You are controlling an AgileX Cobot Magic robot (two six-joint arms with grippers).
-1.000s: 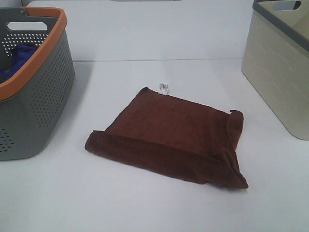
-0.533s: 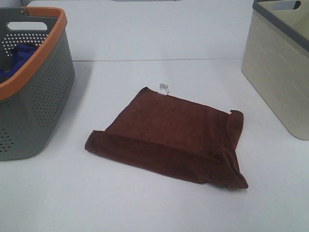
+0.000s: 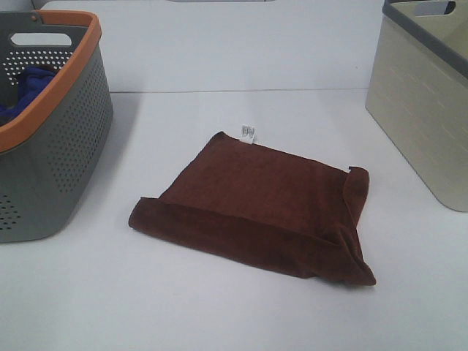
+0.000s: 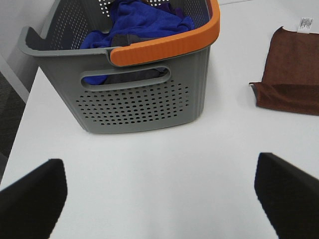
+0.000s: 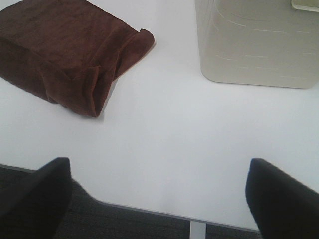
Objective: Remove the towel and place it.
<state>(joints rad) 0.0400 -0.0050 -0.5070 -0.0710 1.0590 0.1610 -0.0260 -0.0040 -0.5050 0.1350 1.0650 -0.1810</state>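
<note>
Towel flat on table, well apart from both open, empty end effectors.

The towel lies on the table between two baskets: the perforated basket far left, holding a cloth, and the solid basket far right.

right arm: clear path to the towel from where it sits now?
Probably yes. The right gripper is open and empty above the table's near edge, and only bare tabletop lies between it and the towel. The beige bin stands off to the side, apart from the towel.
</note>
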